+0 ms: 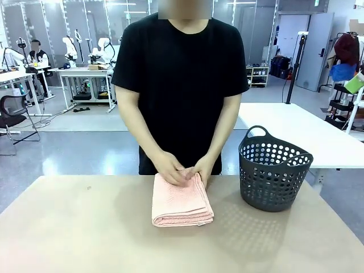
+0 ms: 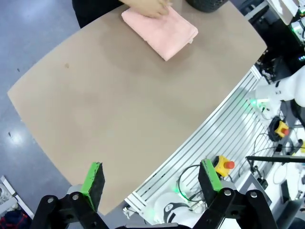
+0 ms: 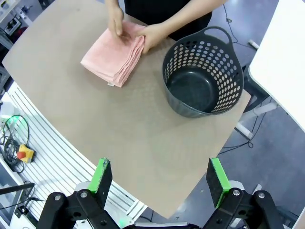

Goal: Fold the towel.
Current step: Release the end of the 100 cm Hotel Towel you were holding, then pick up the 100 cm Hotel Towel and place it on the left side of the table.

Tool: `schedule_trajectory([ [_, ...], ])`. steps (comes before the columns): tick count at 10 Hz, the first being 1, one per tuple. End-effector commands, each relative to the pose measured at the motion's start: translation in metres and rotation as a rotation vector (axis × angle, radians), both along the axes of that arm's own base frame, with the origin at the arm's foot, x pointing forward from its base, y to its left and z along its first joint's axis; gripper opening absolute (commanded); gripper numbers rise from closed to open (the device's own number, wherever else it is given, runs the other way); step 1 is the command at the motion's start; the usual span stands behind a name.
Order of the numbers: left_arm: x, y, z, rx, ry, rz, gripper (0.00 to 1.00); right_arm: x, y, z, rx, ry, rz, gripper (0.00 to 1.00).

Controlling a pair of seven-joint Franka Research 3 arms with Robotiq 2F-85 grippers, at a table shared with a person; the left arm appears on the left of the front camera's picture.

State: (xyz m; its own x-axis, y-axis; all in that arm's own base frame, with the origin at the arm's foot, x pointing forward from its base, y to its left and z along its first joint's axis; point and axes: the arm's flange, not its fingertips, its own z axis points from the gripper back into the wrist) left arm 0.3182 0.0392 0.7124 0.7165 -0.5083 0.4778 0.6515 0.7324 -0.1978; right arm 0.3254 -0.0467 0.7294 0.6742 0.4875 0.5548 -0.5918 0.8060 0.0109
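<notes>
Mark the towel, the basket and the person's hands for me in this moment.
towel (image 1: 181,206): front view, middle of the folded top layer.
basket (image 3: 202,50): right wrist view, perforated far inner wall.
person's hands (image 1: 181,170): front view, where both hands meet on the towel's far edge.

The far end of the folded salmon-pink terry towel (image 1: 181,202) lies under the person's two hands (image 1: 183,169), so that edge cannot be seen from the front. In the left wrist view the hands (image 2: 148,6) and the dark grey perforated plastic basket (image 2: 206,4) are cut by the top edge, leaving only a sliver of each. In the right wrist view the person's forearms (image 3: 190,16) run out at the top edge. The towel's weave and any plain band are too small to tell in both wrist views. The beige table (image 1: 85,239) is cut by the bottom edge in the front view.
</notes>
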Motion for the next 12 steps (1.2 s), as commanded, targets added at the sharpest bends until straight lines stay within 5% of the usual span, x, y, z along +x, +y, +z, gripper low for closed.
schedule_trajectory([
  [1,-0.0003,-0.0008,0.0000,0.012,-0.002,0.014,1.00,0.0003,-0.0002,-0.0008,-0.005,0.002,-0.008,1.00],
  [12,-0.0003,-0.0008,0.0000,0.012,-0.002,0.014,1.00,0.0003,-0.0002,-0.0008,-0.005,0.002,-0.008,1.00],
])
